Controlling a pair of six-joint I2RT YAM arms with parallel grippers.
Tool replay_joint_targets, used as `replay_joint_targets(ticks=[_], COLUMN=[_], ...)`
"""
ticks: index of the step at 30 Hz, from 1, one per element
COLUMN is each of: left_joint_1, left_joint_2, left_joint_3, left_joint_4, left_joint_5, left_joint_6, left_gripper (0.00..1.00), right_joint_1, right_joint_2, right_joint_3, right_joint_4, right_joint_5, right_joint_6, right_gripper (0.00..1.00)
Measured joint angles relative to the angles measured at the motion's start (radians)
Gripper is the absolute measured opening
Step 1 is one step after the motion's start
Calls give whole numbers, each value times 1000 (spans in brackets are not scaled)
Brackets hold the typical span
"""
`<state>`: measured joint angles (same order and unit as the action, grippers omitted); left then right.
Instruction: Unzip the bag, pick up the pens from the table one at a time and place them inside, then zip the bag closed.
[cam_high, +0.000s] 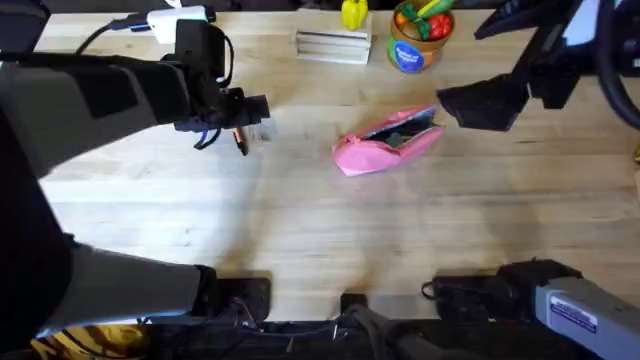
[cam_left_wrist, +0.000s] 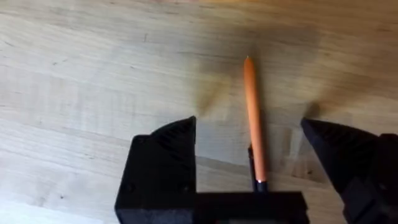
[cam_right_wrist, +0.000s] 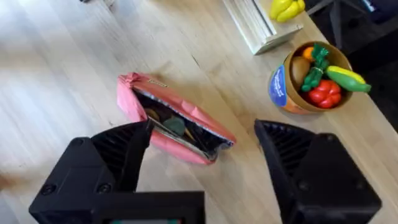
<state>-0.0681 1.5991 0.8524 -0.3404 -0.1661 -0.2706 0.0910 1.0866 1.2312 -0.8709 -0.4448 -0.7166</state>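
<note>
The pink bag (cam_high: 386, 145) lies unzipped in the middle of the table (cam_high: 300, 230), its mouth gaping over grey lining and dark items inside (cam_right_wrist: 177, 127). One pen (cam_left_wrist: 252, 118), orange with a dark end, lies flat on the wood at the left (cam_high: 240, 140). My left gripper (cam_left_wrist: 247, 127) hangs open just above it, one black finger on each side and neither touching. My left gripper (cam_high: 243, 112) stands well left of the bag. My right gripper (cam_high: 470, 105) hovers open by the bag's right end, and its fingers (cam_right_wrist: 118, 152) are high up, off to the right of the open mouth.
A round blue-labelled tub of toy vegetables (cam_high: 415, 38) (cam_right_wrist: 311, 78) stands at the back, behind the bag. A pale flat block (cam_high: 333, 45) and a yellow toy (cam_high: 353, 12) sit to its left. Bare wood spreads in front of the bag.
</note>
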Motion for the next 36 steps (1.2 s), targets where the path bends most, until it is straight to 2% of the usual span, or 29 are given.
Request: replay_joint_targets(ticks=[9, 12, 18, 21, 22, 32, 36], left_joint_1=[0, 0, 0, 0, 0, -4, -43], left_joint_2=[20, 22, 24, 24, 24, 16, -38], left_joint_3=[21, 22, 25, 26, 27, 28, 19], left_joint_4=[-26, -26, -26, -27, -26, -35, -29], left_joint_5=[0, -3, -6, -3, -3, -3, -2], left_joint_6=[-101, -114, -130, -133, -132, -133, -118], left_gripper=[995, 913, 368, 121, 67, 44, 43], right_joint_1=[0, 0, 0, 0, 0, 0, 0], right_joint_2=[0, 0, 0, 0, -1, -113, -173], right_joint_3=[0, 0, 0, 0, 0, 0, 0], right_joint_4=[-32, -32, -32, -32, -32, -46, -50], right_joint_5=[19, 22, 23, 23, 23, 33, 38], right_joint_6=[4, 4, 6, 6, 6, 8, 26], right_gripper=[993, 993, 994, 993, 993, 993, 993])
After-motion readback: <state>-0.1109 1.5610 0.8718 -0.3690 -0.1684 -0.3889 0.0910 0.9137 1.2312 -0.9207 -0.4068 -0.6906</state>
